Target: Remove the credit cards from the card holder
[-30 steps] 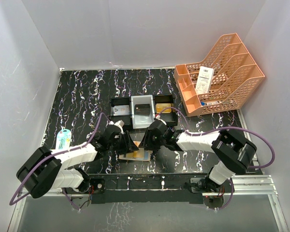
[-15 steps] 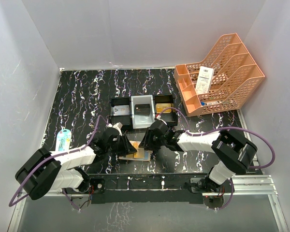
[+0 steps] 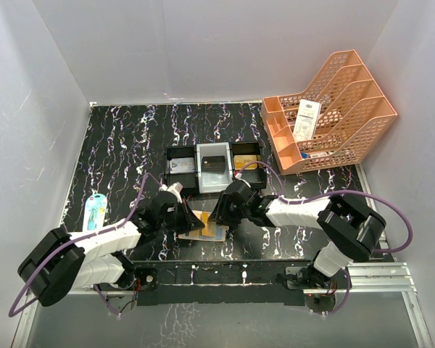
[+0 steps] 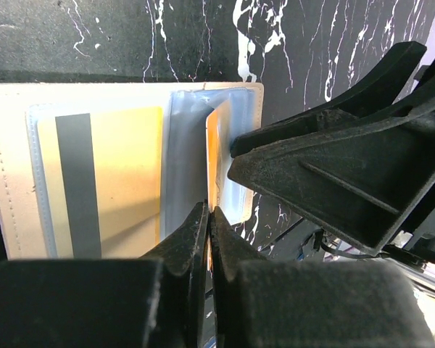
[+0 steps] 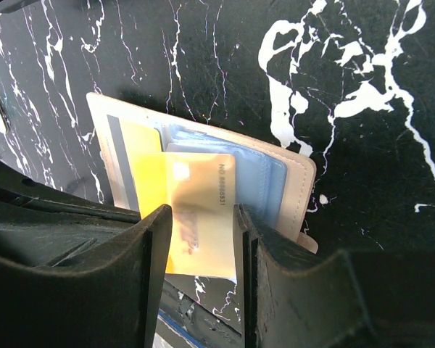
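**Left gripper pinching a gold card at the open card holder**

The card holder (image 4: 11, 167) lies open and flat on the black marbled table (image 3: 123, 145), near the front edge between the two arms.

The left gripper (image 4: 209, 217) has its fingers pressed together on the lower edge of the raised gold card (image 5: 196, 196). That card sticks partway out of a pale blue slot. In the left wrist view it shows edge-on, running down between the fingertips.

The right gripper (image 5: 201, 212) is part open, with a clear gap between the fingers. They straddle the raised gold card, which is not clamped. One fingertip meets the slot edge of the card holder in the left wrist view. I cannot tell whether the other touches anything.

A striped gold card (image 4: 101, 181) with a black magnetic band sits fully inside the other side's sleeve.

The three-compartment tray (image 3: 216, 181) is just beyond the card holder. It has a silvery card (image 3: 180, 165) in the left section, a black card (image 3: 213, 162) in the grey middle and a tray gold card (image 3: 248, 163) on the right.

The orange file rack (image 3: 341, 109) is at the far right with a white receipt (image 3: 307, 119) in it. A blue packet (image 3: 95, 210) lies at the table's left edge, well apart.
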Controlling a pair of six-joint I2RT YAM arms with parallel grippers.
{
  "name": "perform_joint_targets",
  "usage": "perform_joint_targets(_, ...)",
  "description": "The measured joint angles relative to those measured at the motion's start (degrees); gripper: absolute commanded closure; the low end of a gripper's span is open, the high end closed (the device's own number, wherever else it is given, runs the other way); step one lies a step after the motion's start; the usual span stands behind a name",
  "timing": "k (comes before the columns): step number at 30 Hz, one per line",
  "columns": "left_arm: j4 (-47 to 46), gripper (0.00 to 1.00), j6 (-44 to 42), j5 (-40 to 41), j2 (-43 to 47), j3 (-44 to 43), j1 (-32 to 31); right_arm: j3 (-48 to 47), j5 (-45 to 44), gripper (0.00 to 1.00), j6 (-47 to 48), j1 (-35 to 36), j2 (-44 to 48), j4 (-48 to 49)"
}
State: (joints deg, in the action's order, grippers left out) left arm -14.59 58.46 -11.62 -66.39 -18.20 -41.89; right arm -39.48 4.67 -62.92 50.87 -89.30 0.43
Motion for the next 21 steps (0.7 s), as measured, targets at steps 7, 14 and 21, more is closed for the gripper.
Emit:
perform_joint_targets(7,1.1,1.00,-0.1,0.5,1.0,0.0,0.0,0.0,0.3,0.60,1.5,-0.2,0.8,-0.8)
perform_joint_targets(14,1.2,1.00,-0.3,0.5,1.0,0.0,-0.1,-0.4,2.9,0.59,4.4,-0.4,1.8,-2.6)
perform_joint_targets(21,1.0,1.00,-0.4,0.4,0.9,0.0,-0.1,-2.8,5.4,0.59,5.8,-0.4,1.3,-2.8)
